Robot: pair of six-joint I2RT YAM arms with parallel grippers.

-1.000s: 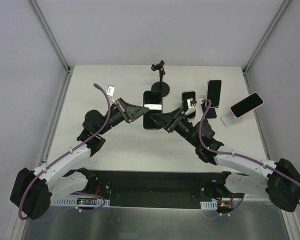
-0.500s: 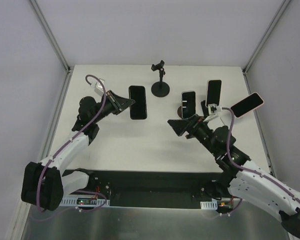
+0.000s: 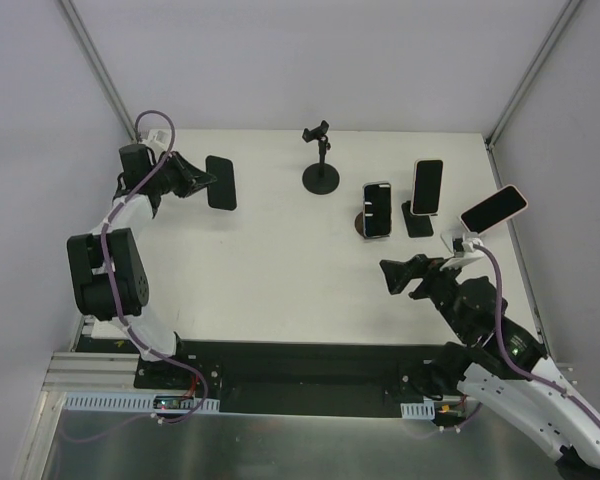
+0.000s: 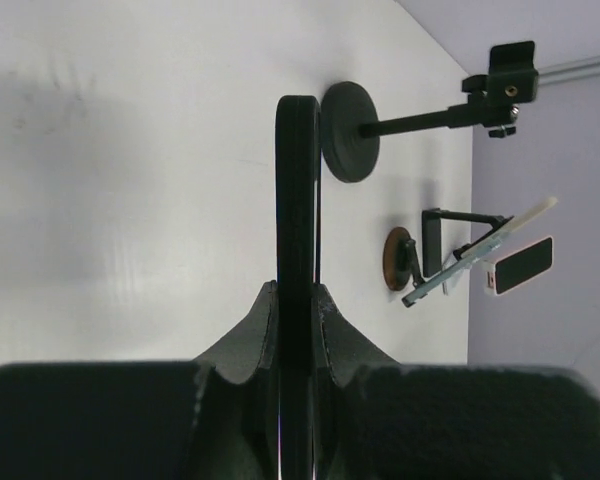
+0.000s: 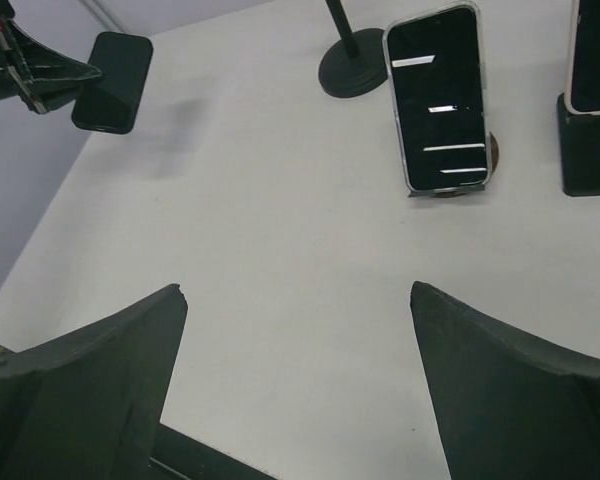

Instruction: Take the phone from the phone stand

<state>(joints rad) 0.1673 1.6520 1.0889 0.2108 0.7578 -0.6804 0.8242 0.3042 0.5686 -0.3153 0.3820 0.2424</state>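
My left gripper [image 3: 202, 181] is shut on a black phone [image 3: 220, 182] and holds it over the table's far left, well left of the stand. In the left wrist view the phone [image 4: 298, 200] shows edge-on, pinched between my fingers [image 4: 297, 300]. The black phone stand [image 3: 321, 160] stands at the back centre, and its clamp [image 3: 316, 131] is bare. My right gripper [image 3: 392, 277] is open and empty over the near right of the table; its wrist view shows the jaws spread wide [image 5: 297, 290] and the held phone [image 5: 112, 82] far away.
A phone on a round brown stand [image 3: 377, 210], a phone on a black block stand [image 3: 427, 187] and a pink-edged phone on a white stand [image 3: 493, 209] stand at the right. The enclosure walls close in the left, back and right of the table.
My left arm has swung left and back, carrying the black phone away from the stand area. My right arm has drawn back toward the near right, with the gripper open.
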